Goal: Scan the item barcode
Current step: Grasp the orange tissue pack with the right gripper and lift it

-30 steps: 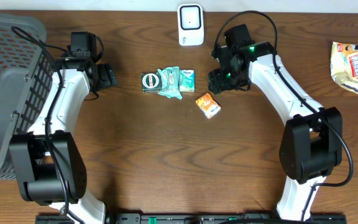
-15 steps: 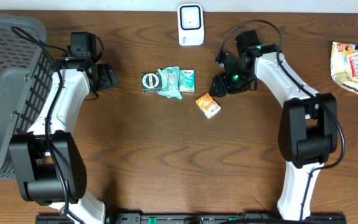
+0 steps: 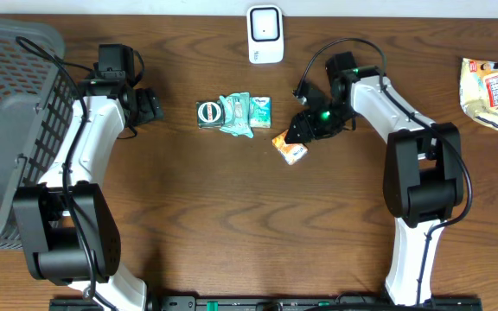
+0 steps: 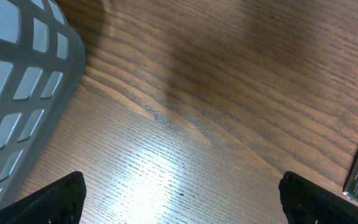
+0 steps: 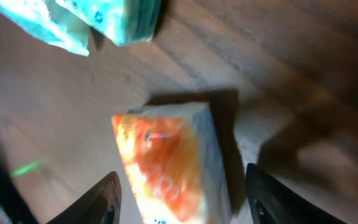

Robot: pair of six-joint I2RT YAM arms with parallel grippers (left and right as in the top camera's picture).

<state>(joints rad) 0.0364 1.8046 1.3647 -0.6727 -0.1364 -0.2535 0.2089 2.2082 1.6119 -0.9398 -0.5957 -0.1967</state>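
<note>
right end effector dropped from near scanner onto orange packet on desk; jaws narrowing, astride it, no grip yet. left end effector wide, idle. pickup probably imminent, scan pending.

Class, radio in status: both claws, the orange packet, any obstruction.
Left claw open, idle by basket. Right claw open, astride orange packet, not gripping. Teal packs nearby, clear of it.
</note>
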